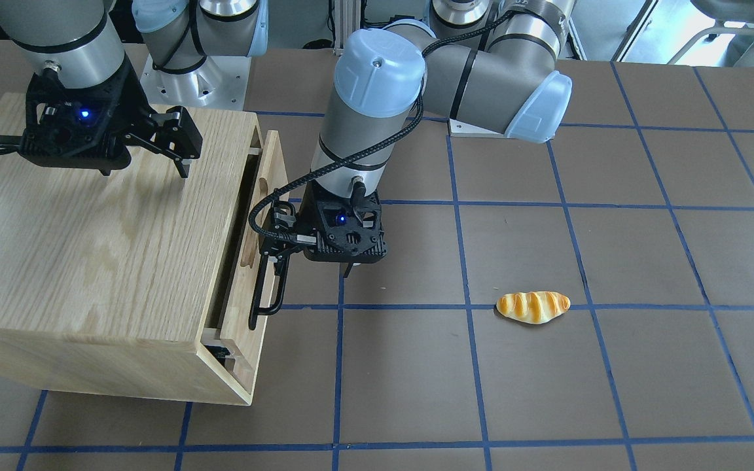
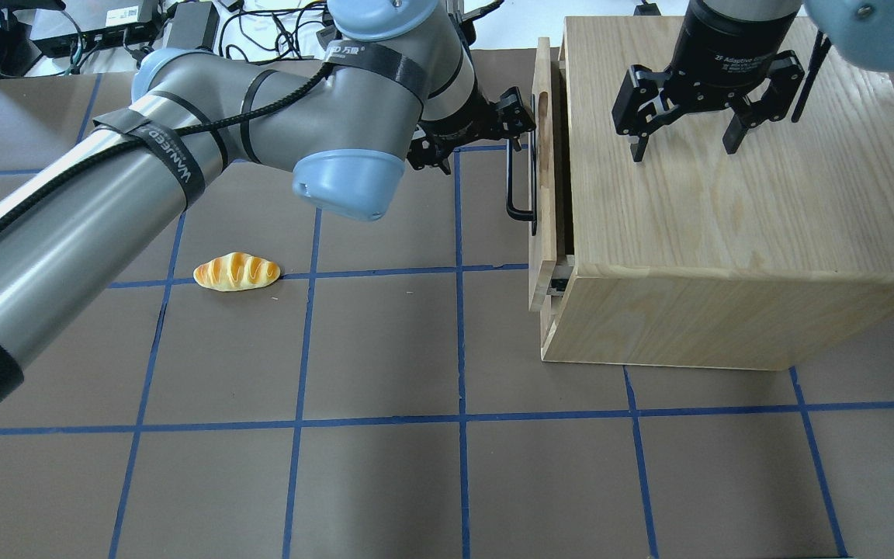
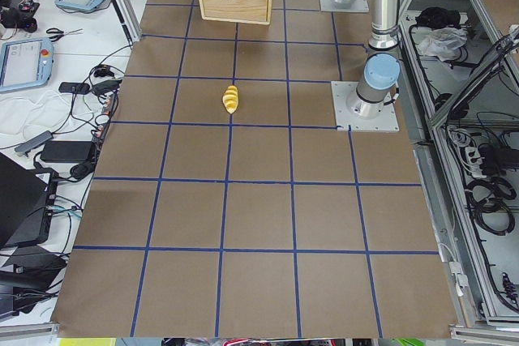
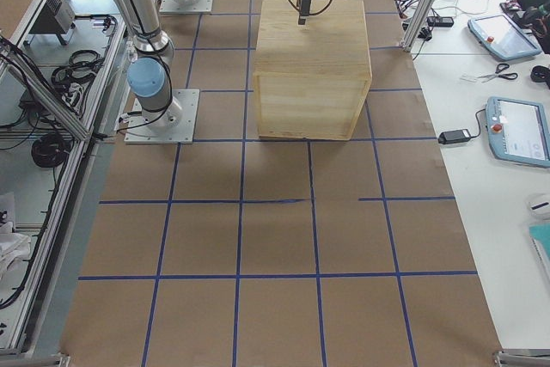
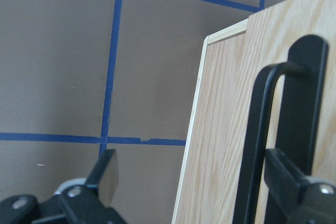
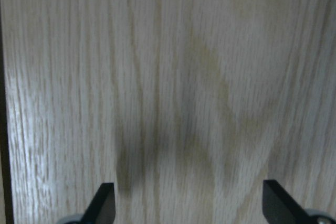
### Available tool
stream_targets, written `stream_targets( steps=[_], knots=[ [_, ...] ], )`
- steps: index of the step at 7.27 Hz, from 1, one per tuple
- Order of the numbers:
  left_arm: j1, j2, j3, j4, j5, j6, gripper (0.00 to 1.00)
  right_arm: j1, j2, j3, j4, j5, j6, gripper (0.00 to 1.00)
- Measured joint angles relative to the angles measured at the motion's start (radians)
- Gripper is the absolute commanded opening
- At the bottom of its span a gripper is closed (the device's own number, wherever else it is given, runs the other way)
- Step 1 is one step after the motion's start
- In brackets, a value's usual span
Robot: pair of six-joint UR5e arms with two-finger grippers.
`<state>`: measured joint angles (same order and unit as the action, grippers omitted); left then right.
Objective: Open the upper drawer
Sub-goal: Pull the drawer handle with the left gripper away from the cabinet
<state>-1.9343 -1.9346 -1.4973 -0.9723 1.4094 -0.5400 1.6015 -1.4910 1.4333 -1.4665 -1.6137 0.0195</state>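
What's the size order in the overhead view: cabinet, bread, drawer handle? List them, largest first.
1. Cabinet, by far.
2-3. Bread and handle: handle longer but thinner, partly hidden by the left gripper.

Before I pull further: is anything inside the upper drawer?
Cannot tell. The upper drawer is open only a crack, and the overhead view shows just a dark slit behind its front. The cabinet top covers the rest of the inside.
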Motion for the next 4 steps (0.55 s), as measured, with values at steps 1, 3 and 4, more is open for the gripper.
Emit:
stream_targets(
  steps=[1, 3, 4],
  knots=[
    [0.0, -0.004, 0.001, 0.0, 0.001, -0.001, 1.0, 0.0, 0.0, 0.0, 0.0, 0.0, -0.001, 1.0],
    [0.0, -0.008, 0.002, 0.001, 0.002, -0.001, 1.0, 0.0, 0.0, 0.0, 0.0, 0.0, -0.001, 1.0],
    [0.002, -0.01, 0.002, 0.001, 0.003, 0.001, 1.0, 0.0, 0.0, 0.0, 0.0, 0.0, -0.001, 1.0]
  ],
)
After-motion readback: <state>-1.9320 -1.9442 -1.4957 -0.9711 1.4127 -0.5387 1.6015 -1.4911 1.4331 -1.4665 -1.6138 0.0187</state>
